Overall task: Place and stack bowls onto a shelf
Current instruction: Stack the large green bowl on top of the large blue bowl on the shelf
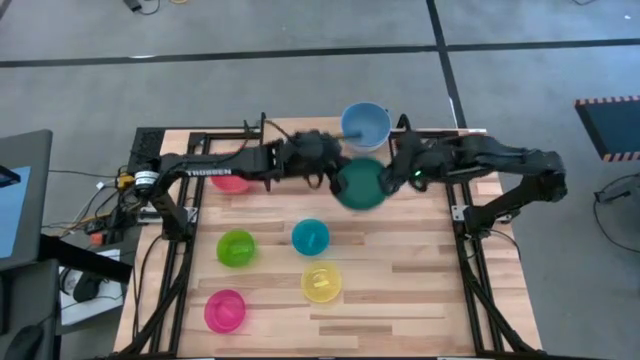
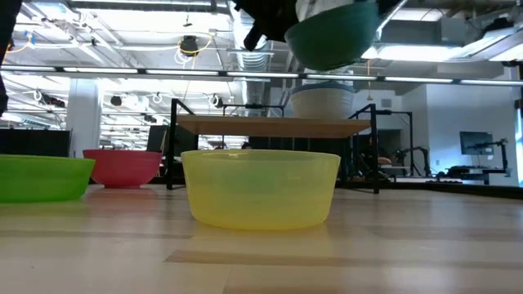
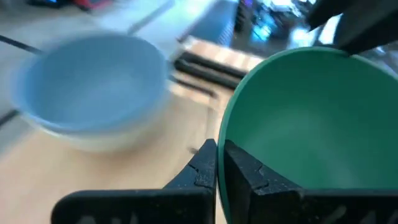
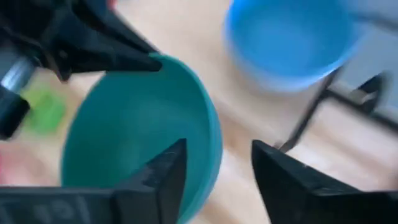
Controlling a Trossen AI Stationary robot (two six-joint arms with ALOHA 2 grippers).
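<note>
Wooden tabletop (image 1: 400, 290) carried the shelf (image 2: 274, 126) with a blue bowl (image 1: 365, 123) on it. Left hand (image 3: 219, 163) pinched the rim of the teal bowl (image 1: 360, 184), lifted in air. Right hand (image 4: 214, 163) stood wide, apparently releasing. Best was to centre over the blue bowl, then lower slowly.

Bowls: teal (image 1: 360, 184), blue (image 1: 366, 124), cyan (image 1: 310, 237), lime (image 1: 237, 248), yellow (image 1: 321, 283), pink (image 1: 225, 310), red (image 2: 122, 167).

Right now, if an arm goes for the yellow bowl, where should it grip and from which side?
Grip the yellow bowl by its rim, coming straight down from above with one finger inside the wall and one outside. It sits upright and open on the table, apart from the other bowls, with a thin, near-vertical wall.
</note>
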